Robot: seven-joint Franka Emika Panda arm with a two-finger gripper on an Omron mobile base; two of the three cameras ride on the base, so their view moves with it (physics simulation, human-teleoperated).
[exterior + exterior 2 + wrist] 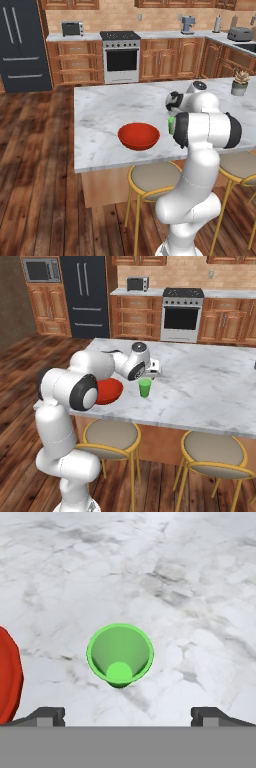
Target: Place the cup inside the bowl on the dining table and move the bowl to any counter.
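- On the dining table (210, 381), the cup (145, 387) stands upright near the front edge, just beside the bowl (111, 391) and apart from it.
- Seen from the hand view, the cup (120, 654) shows its open mouth and bare inside, with the gripper (128, 716) above it, its jaws spread wide to either side and grasping nothing; a red slice of the bowl (9, 677) sits at the left edge.
- From the left base view the bowl (139, 135) shows whole, while the arm covers most of the cup (171, 125), leaving a green sliver.
- From the right base view the arm's elbow hides part of the bowl, and the cup stands in full sight below the gripper (154, 370).
- Marble top is white-grey and veined; a potted plant (240, 83) stands far along it.
- Behind, the counter (160, 36) runs along a brick wall, with a stove (121, 56), a toaster oven (72, 28) and a dark fridge (22, 45).
- Two stools (111, 438) tuck under the table's near edge; bare marble lies open beyond the cup.
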